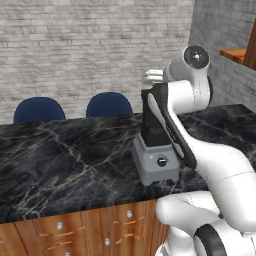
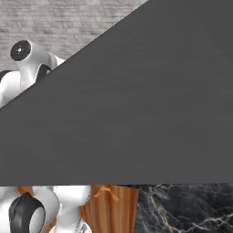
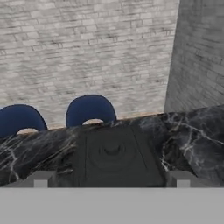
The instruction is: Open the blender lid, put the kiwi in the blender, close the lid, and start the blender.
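The gripper [image 3: 111,179] is held just above the blender lid [image 3: 114,154], its jaws spread wide and empty. If they are closed off-centre, the lid could be tipped or missed, since the blender [image 1: 156,150] is partly hidden by the arm.

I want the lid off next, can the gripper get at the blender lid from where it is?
Probably yes: the gripper sits just above the blender lid, fingers spread either side, nothing between.

The tall blender [image 1: 156,150], a boxy light-grey base with a round black knob on its front and a dark square jar above it, stands upright on the black marble desk [image 1: 60,160]. The flat black square lid [image 3: 114,154] with raised concentric rings sits closed on the jar's top.
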